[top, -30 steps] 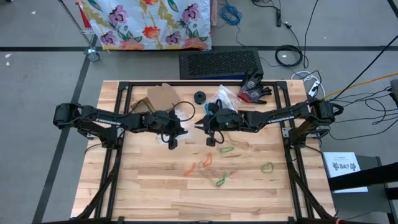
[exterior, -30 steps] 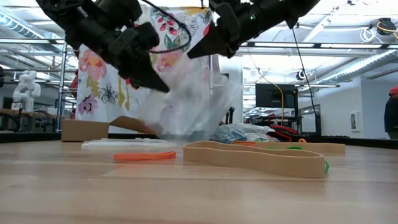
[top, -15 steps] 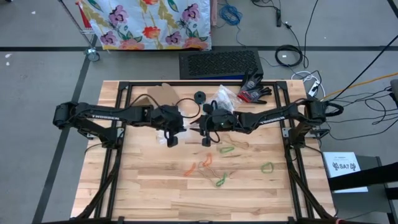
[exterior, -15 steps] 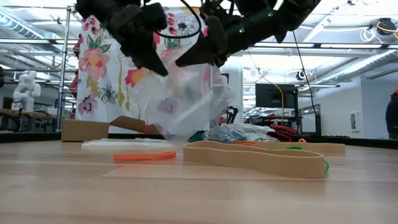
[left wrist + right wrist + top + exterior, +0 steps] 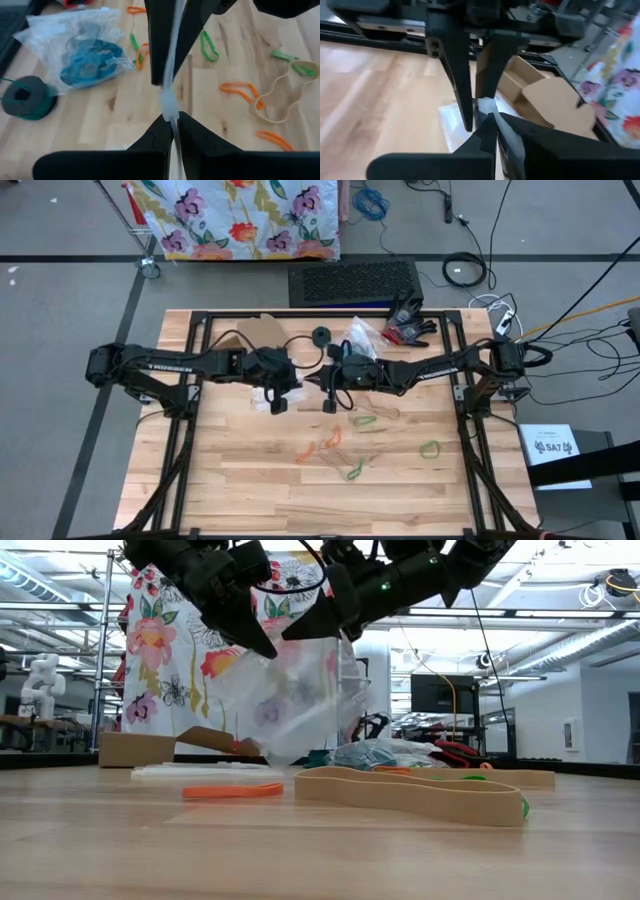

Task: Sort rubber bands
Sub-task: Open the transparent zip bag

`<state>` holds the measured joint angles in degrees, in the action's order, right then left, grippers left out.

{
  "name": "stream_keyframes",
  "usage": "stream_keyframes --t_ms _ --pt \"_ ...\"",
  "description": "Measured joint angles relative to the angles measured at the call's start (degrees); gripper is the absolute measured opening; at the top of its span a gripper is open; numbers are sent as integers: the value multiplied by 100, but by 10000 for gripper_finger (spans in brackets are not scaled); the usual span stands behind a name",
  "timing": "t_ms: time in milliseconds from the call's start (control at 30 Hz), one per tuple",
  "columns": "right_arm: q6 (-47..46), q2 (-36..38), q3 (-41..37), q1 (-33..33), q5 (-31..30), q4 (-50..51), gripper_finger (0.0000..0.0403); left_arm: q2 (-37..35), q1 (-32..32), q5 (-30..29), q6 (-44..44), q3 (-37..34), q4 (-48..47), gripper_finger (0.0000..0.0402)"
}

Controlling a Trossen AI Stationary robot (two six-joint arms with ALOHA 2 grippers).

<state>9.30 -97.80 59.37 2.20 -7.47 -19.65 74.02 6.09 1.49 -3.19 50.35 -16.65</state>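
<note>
Hands meeting mid-tabletop, both pinching a clear plastic bag.

Left hand [image 5: 296,389] and right hand [image 5: 314,384] sit tip to tip above the tabletop [image 5: 230,470], w/ the clear bag [image 5: 290,705] hanging between them, lifted off the wood. Left wrist view shows its fingers [image 5: 161,131] nearly closed on the thin bag edge; right wrist view shows the right fingers [image 5: 487,131] clamped shut on the same crumpled plastic. Rubber bands [image 5: 342,448] are loose on the wood nearer the front, orange, green and tan ones scattered, plus one green loop [image 5: 430,448] off to the right. Another bag w/ blue stuff [image 5: 85,50] lies at the back beside a dark spool [image 5: 25,95]. Cardboard box [image 5: 257,333] at back left.
</note>
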Motion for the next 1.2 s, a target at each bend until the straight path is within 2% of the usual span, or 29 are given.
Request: stream_keyframes --t_ms 167,300,500,633,733,967,1067,1200 --pt "-113 2 -9 -171 -561 76 0 0 0 -28 -99 -18 283 31" --pt "-174 45 -205 -338 -1074 -90 0 0 0 -28 -174 -340 960 31" --pt "-782 463 -1207 -431 -1372 -1077 0 -69 30 44 113 -1153 2075 32" --pt "-1155 640 -1986 -435 -1284 -2305 0 -114 41 43 220 -1663 3330 32" --pt "-1310 640 -2182 -435 -1008 -2664 0 -114 84 45 243 -1888 4167 32" --pt "-1285 640 -2179 -402 -744 -2880 0 -114 118 140 281 -1898 4497 31" --pt "-1296 640 -2179 -330 -482 -2905 0 -111 114 154 288 -1898 4461 19" --pt "-1240 640 -2177 -285 -433 -2794 0 -109 127 149 287 -1898 4459 6"
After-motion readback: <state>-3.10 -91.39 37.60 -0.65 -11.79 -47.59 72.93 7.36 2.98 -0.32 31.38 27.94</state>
